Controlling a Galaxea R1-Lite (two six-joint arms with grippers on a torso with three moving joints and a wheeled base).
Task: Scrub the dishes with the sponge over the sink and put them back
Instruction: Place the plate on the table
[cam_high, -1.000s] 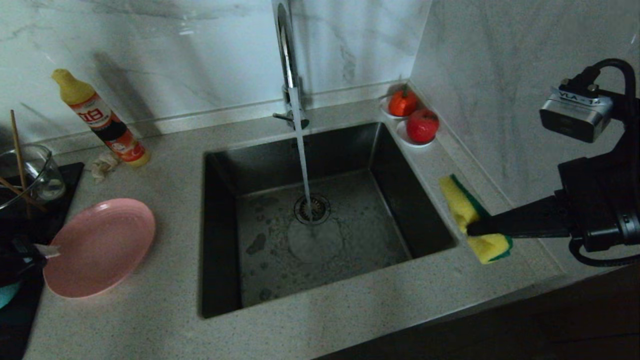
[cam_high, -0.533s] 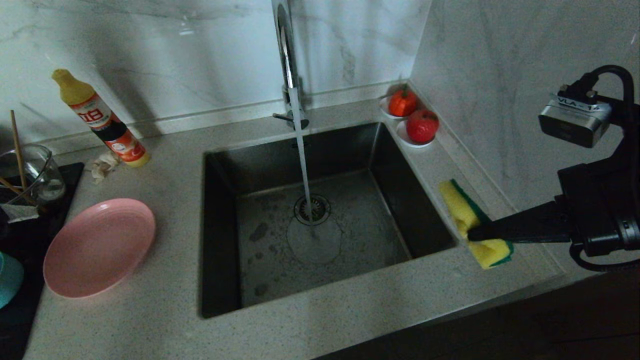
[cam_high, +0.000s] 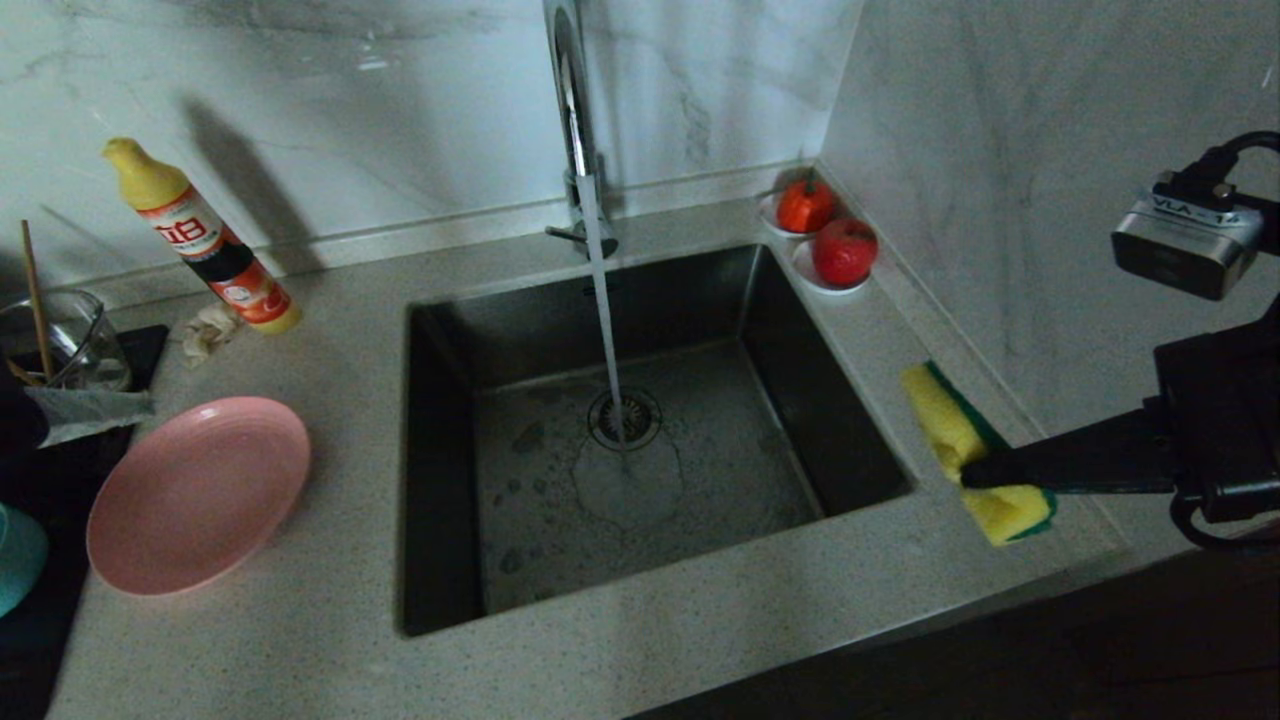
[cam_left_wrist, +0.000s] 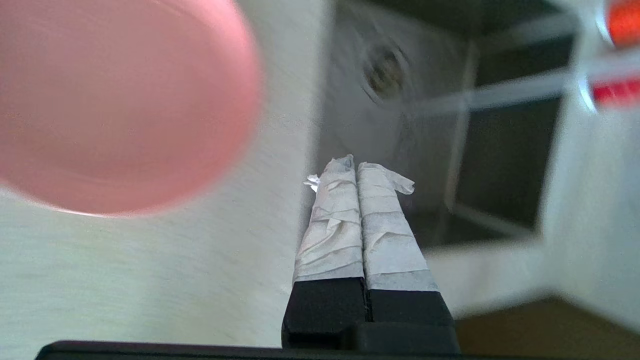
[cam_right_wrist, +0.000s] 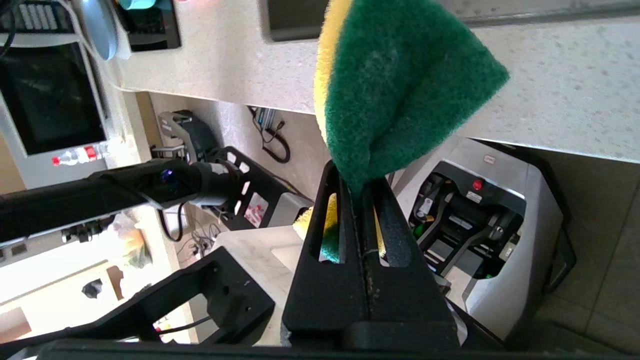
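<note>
The pink plate (cam_high: 197, 493) (cam_left_wrist: 115, 100) lies flat on the counter left of the sink (cam_high: 440, 400) (cam_left_wrist: 500, 150). A sliver of the teal bowl (cam_high: 18, 555) shows at the far left edge. My left gripper (cam_high: 146, 405) (cam_left_wrist: 356, 167) hovers just behind the plate's left rim, its taped fingers pressed together and empty. At the sink's right rim my right gripper (cam_high: 972, 470) (cam_right_wrist: 357, 185) is shut on the yellow and green sponge (cam_high: 950, 425) (cam_right_wrist: 400, 85), which is squeezed in the middle. Water runs from the faucet (cam_high: 572, 110) onto the drain.
A dish soap bottle (cam_high: 200, 240) leans at the back left beside crumpled paper (cam_high: 205, 325). A glass jug with chopsticks (cam_high: 65, 345) stands on a black mat (cam_high: 90, 460). Two saucers with red fruit (cam_high: 830, 235) sit at the sink's far right corner, against the wall.
My left gripper left the plate's left edge, moved up and back, and closed empty. The right gripper carried the sponge slightly to the right.
</note>
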